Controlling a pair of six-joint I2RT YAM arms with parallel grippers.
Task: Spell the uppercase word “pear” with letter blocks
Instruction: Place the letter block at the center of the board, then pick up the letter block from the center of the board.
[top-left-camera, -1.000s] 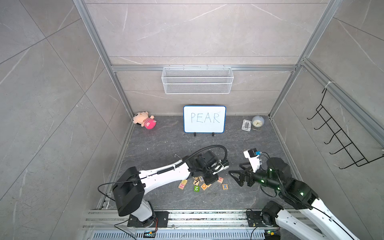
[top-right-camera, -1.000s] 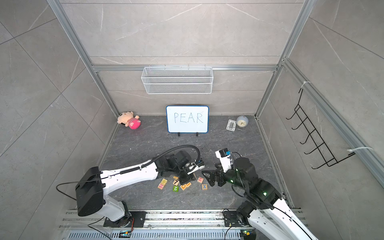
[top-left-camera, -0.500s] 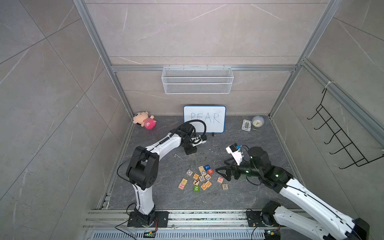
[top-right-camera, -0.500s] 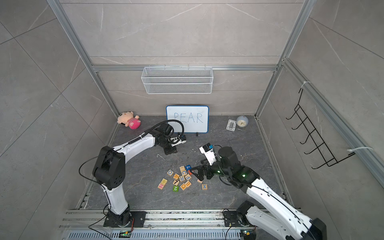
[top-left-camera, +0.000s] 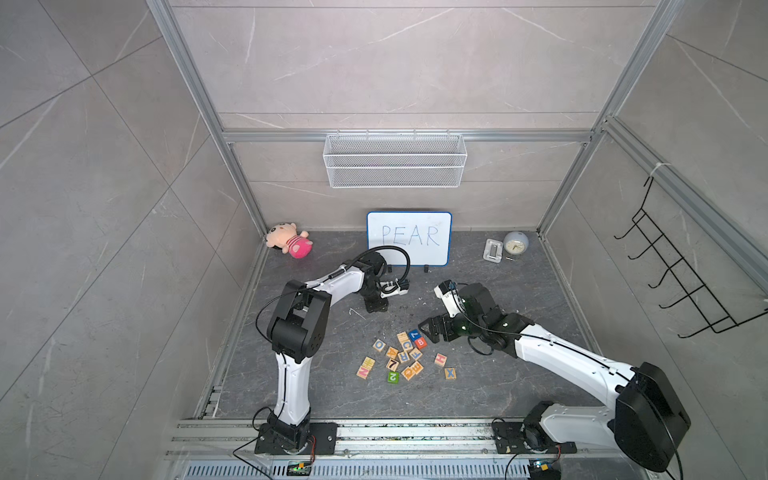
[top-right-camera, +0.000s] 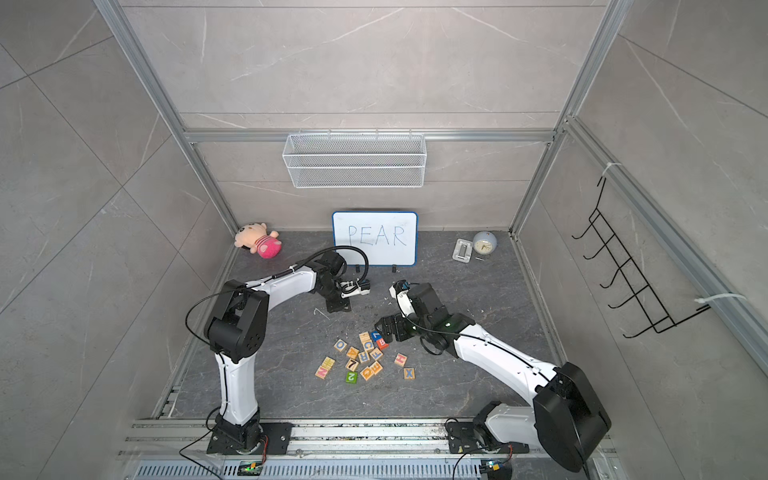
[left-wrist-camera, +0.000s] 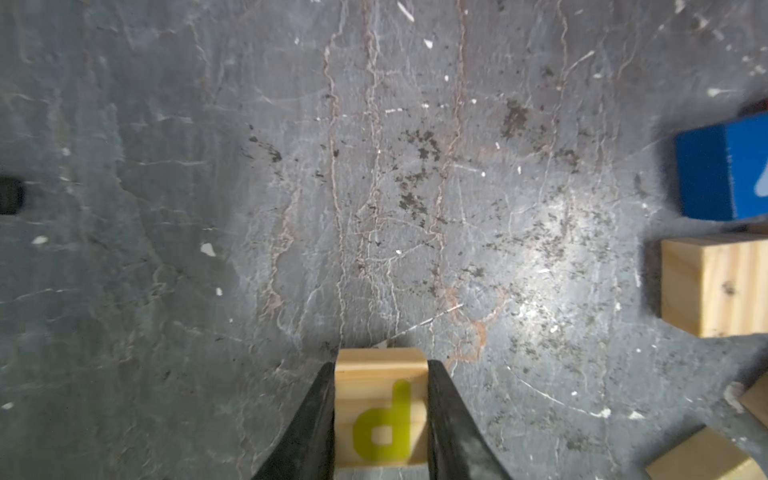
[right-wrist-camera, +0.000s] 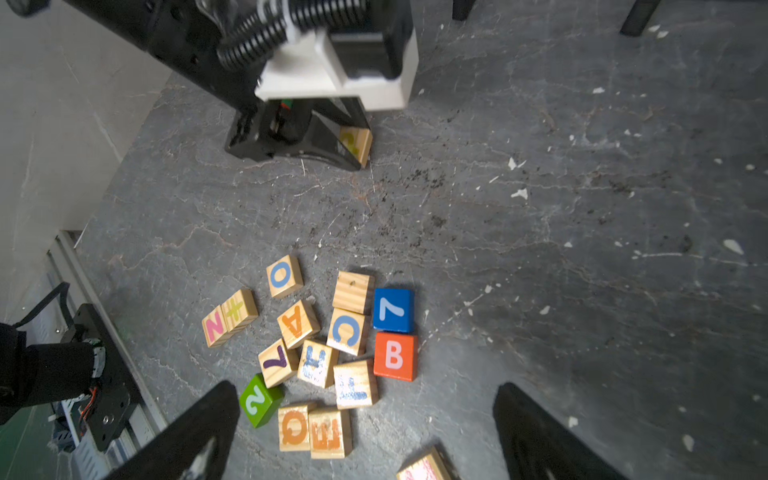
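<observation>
Our left gripper (left-wrist-camera: 381, 368) clamps P (left-wrist-camera: 382, 419), carried from pile (top-left-camera: 405, 345) to floor (left-wrist-camera: 374, 187) just before whiteboard (top-left-camera: 409, 239) | our right gripper (right-wrist-camera: 365, 388) gapes wide beside pile | we see bare floor flanking P.

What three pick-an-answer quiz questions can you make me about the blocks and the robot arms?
1. Where is the P block? A in the pile; B between the left jaws; C in the basket.
2. What colour is the 2 block? A blue; B pink; C green.
3. How are the right jaws? A open, empty; B shut on a block; C holding the toy.
Answers: B, black jaws press its two sides; C, its faces are green; A, they stand wide apart, gripping nothing.
</observation>
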